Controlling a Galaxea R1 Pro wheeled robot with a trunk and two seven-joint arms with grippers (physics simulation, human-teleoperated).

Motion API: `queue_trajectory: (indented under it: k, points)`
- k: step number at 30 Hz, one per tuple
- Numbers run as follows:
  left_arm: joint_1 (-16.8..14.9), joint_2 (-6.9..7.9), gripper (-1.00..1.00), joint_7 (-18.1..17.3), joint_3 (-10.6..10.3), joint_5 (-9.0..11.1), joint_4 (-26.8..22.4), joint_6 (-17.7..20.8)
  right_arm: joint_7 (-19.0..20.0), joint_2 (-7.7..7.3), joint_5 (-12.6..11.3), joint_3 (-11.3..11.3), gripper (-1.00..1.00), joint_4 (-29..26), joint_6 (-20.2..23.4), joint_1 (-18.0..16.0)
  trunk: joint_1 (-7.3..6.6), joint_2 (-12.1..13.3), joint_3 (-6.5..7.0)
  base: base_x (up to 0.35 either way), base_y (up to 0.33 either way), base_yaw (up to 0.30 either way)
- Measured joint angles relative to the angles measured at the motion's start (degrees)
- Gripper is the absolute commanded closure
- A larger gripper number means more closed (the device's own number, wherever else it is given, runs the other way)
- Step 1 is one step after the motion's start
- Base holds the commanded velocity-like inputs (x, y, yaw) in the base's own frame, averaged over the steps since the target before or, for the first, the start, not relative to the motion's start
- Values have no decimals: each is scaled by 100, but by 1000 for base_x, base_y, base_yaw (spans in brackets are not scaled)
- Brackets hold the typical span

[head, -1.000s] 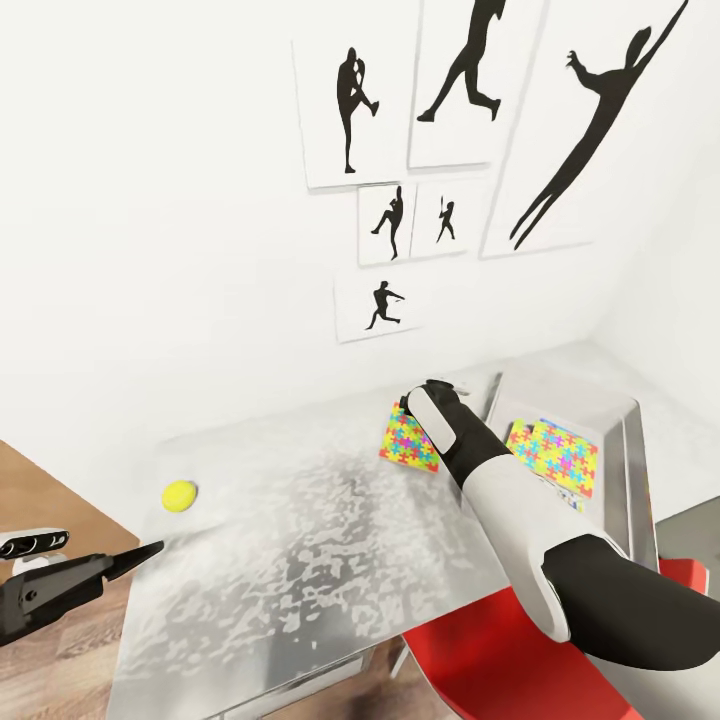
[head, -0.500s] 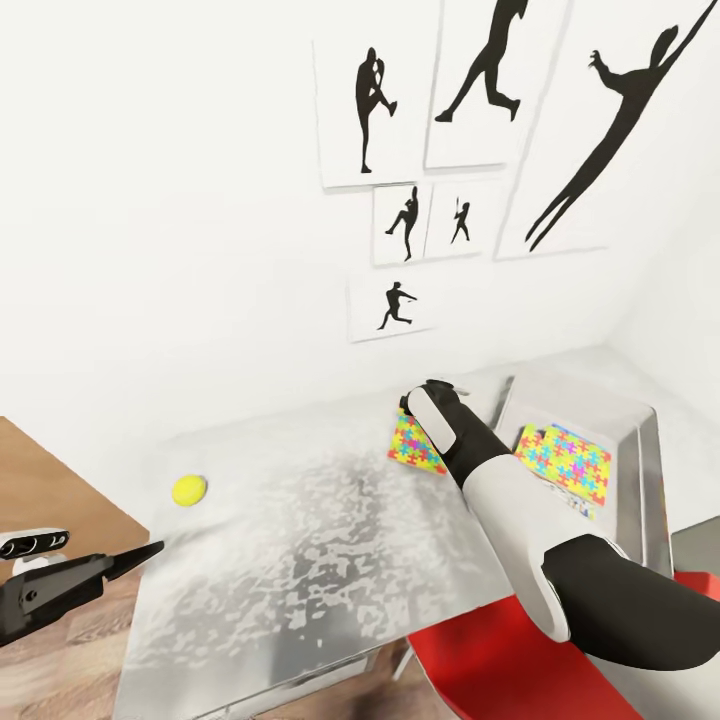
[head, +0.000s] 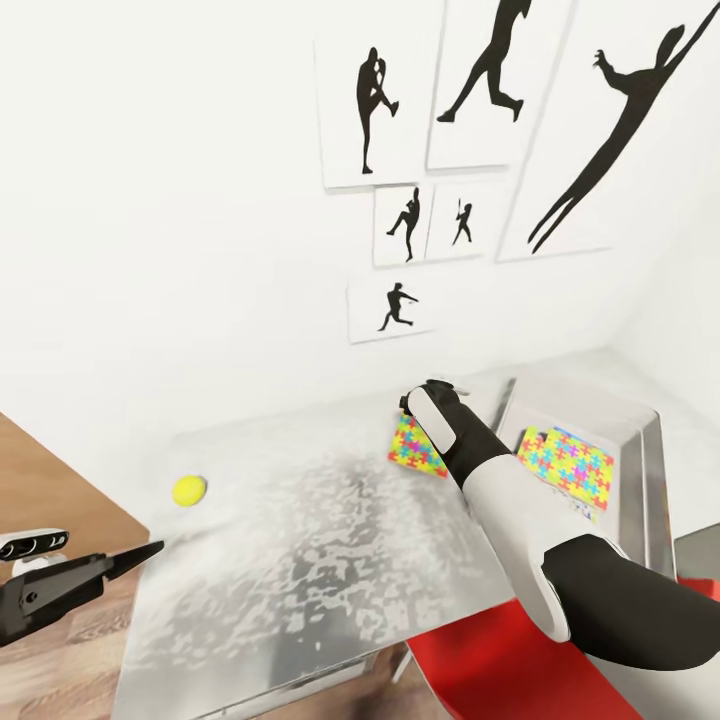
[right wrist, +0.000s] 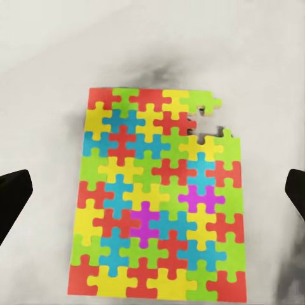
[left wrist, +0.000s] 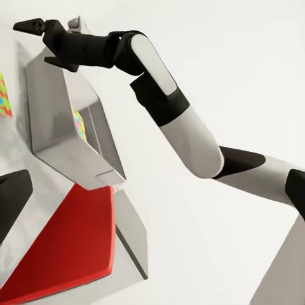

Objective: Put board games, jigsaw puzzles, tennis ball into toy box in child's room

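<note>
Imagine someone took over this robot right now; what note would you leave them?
Right gripper: fingers spread wide, empty, poised over the loose jigsaw puzzle on the table.
Left gripper: idle at the table's near left corner, holding nothing; open or shut is unclear.
Done: one puzzle lies in the metal toy box.
Left: the loose puzzle, the tennis ball on the table's left side, and any board games not yet in the box.

multicolour jigsaw puzzle; yellow tennis ball
</note>
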Motion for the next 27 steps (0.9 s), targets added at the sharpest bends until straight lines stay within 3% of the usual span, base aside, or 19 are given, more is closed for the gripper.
queue_trajectory:
  k: [27]
  points:
    - [-1, -81, -100, 1, 4, 0, -1, -41, 1, 0, 2, -2, -100, 0, 0, 0, 0, 0, 0, 47, -14, 0]
